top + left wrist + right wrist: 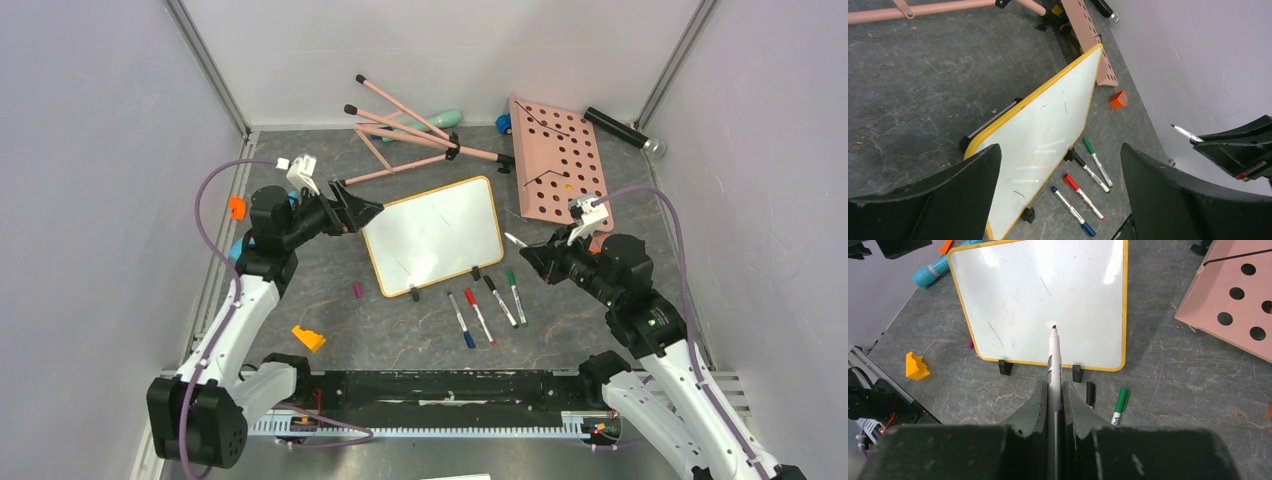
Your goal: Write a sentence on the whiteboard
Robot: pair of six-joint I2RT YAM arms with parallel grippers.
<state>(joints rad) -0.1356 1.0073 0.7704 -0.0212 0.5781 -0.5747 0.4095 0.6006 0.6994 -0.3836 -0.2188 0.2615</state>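
At the middle of the worktop [400,335] lies the whiteboard [432,235], on its small black feet. Its long axis runs roughly left to right, slightly skewed, and its face is bare but for a few faint stray strokes; we see no sentence on it yet. The right tool [530,256] is clamped on a marker [1054,352], uncapped, with its dark red-purple tip leading. From above, the board lies to the left of that tip and a little farther out, and the tip sits just beside the board's near-right corner. The marker's axis aims diagonally in over that corner, so we judge the coming move to be a short reach leftward and down onto the white face. The tip rides well above the surface. The left tool [362,213] has its jaws spread wide and holds nothing, at the board's far-left corner; whether it touches the rim we cannot tell. The right arm, carrying the marker, is the nearer one to write. Four capped markers [488,305] lie just in front of the board's near edge
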